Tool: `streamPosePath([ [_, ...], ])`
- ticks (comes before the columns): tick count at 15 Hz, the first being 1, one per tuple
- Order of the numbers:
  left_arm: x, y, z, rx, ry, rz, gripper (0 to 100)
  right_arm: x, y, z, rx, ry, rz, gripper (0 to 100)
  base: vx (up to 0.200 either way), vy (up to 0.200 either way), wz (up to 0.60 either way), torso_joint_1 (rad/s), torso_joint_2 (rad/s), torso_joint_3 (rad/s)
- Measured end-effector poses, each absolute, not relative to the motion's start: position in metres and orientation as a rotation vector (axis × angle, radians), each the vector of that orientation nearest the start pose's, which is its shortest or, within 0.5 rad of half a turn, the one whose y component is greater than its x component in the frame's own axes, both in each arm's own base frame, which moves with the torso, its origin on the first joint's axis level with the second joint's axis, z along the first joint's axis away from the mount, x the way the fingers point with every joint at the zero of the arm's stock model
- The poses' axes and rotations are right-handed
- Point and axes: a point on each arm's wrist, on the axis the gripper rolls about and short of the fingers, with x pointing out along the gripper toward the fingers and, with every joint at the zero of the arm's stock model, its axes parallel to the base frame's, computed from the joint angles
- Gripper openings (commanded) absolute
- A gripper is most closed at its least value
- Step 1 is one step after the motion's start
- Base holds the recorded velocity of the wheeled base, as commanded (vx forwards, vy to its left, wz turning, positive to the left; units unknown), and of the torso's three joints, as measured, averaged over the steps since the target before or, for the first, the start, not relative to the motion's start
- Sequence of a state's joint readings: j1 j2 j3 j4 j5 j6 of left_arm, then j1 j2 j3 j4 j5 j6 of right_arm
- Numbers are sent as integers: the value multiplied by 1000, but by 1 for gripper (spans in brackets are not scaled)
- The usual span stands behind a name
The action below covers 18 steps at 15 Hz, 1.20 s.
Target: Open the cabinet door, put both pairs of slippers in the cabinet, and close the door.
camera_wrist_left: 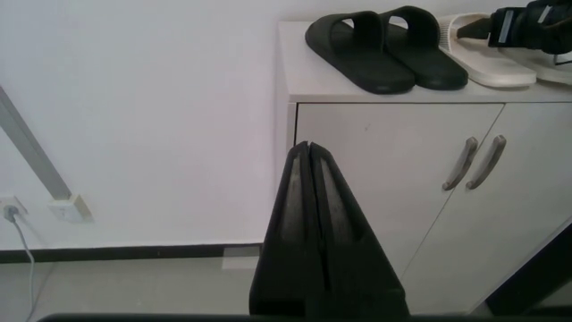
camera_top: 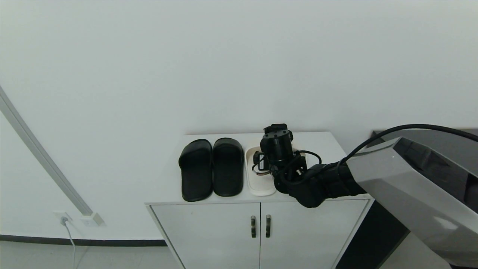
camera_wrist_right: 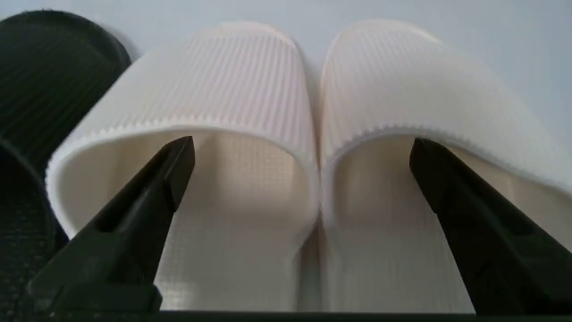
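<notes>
Two pairs of slippers lie side by side on top of the white cabinet [camera_top: 317, 144]. The black slippers [camera_top: 211, 170] [camera_wrist_left: 384, 49] are on the left, the white slippers [camera_top: 257, 179] [camera_wrist_right: 313, 134] [camera_wrist_left: 496, 54] on the right. Both cabinet doors [camera_top: 209, 231] are closed, with their handles [camera_top: 260, 226] meeting in the middle. My right gripper [camera_top: 277, 131] [camera_wrist_right: 302, 152] is open over the white pair; one finger [camera_wrist_right: 134, 233] sits at each slipper's strap opening. My left gripper [camera_wrist_left: 308, 152] is shut on nothing, low in front of the cabinet's left corner.
A white wall rises right behind the cabinet. To the cabinet's left there are a wall socket [camera_top: 61, 218] with a hanging cable and a slanted grey trunking strip [camera_top: 37, 149]. Open floor lies to the left of the cabinet.
</notes>
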<state>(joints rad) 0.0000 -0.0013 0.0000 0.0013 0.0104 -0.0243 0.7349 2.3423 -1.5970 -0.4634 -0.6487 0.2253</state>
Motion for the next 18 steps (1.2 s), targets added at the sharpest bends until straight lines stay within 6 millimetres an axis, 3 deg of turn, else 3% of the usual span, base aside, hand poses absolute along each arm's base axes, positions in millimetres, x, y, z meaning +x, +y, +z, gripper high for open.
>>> streamPosePath([
  [1,-23,0,75,-24,0,10,0,369,315,126,49,219,61,100,0,0,0,0,0,0],
  [2,-23,0,75,-24,0,10,0,371,317,126,53,215,61,0,0,0,0,0,0,0],
  [12,-23,0,75,-24,0,10,0,378,322,132,48,206,20,0,0,0,0,0,0,0],
  [18,-23,0,75,-24,0,10,0,353,306,162,39,207,76,0,0,0,0,0,0,0],
])
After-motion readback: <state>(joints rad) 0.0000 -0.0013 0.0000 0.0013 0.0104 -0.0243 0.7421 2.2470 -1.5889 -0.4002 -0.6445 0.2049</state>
